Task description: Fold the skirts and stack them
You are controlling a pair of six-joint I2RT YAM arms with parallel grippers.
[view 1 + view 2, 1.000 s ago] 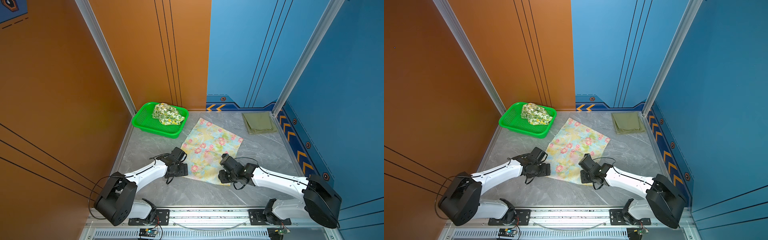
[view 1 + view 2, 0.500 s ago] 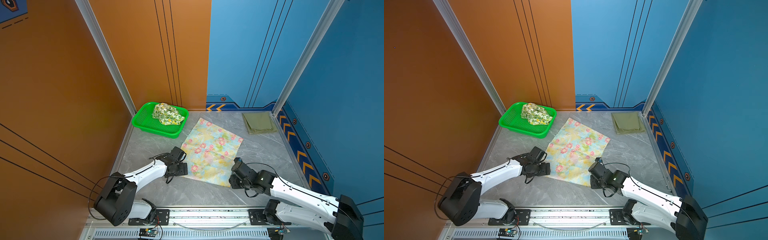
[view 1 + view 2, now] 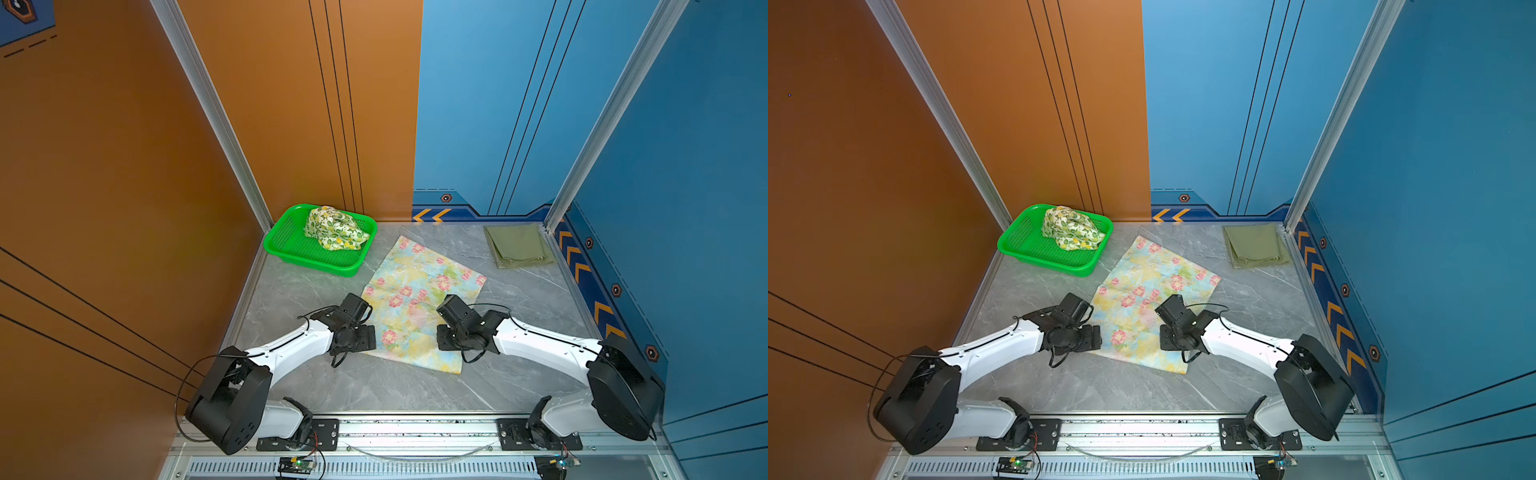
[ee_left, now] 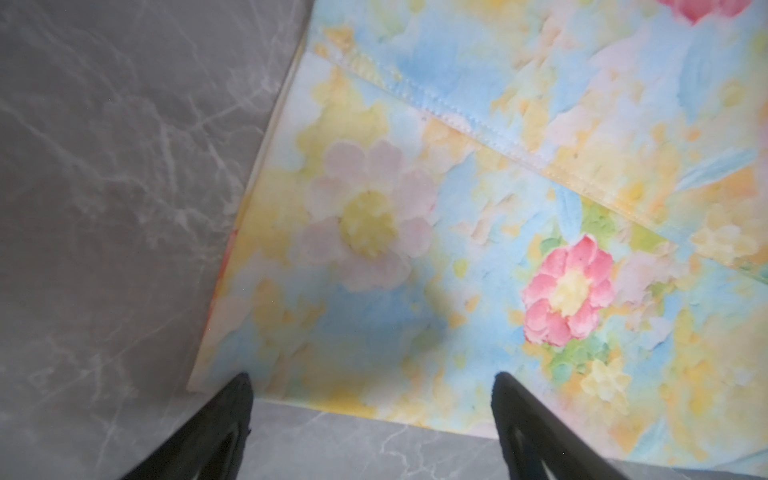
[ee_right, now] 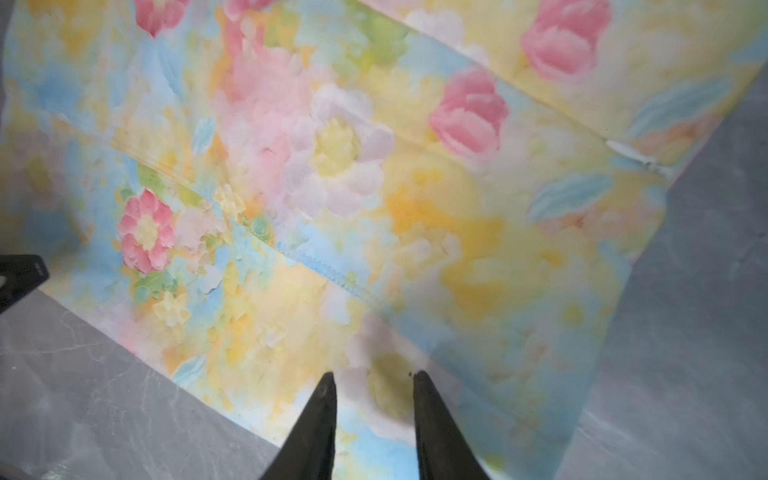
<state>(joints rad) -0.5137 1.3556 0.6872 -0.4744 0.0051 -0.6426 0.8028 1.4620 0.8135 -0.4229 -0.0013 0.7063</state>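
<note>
The pastel floral skirt point(image 3: 419, 291) point(image 3: 1150, 286) lies spread flat mid-table. My left gripper point(image 3: 370, 337) point(image 3: 1095, 337) sits at its near left corner, jaws wide open and straddling the hem point(image 4: 372, 378), nothing between them. My right gripper point(image 3: 442, 338) point(image 3: 1165, 338) hovers over the skirt's near right part; its fingers point(image 5: 375, 374) stand a narrow gap apart, open, with flat cloth point(image 5: 374, 187) showing between them. The olive-green skirt point(image 3: 519, 246) point(image 3: 1256, 246) lies folded at the back right corner. The lemon-print skirt point(image 3: 334, 228) point(image 3: 1071, 228) is bunched in the basket.
The bright green perforated basket point(image 3: 316, 266) point(image 3: 1050, 259) stands at the back left against the orange wall. Walls close the table on the left, back and right. Bare grey marble point(image 3: 395, 386) runs along the front edge.
The right arm swung out to the skirt's right edge half a second ago and has come back over the cloth, its jaws a little narrower. The left arm has not moved.
</note>
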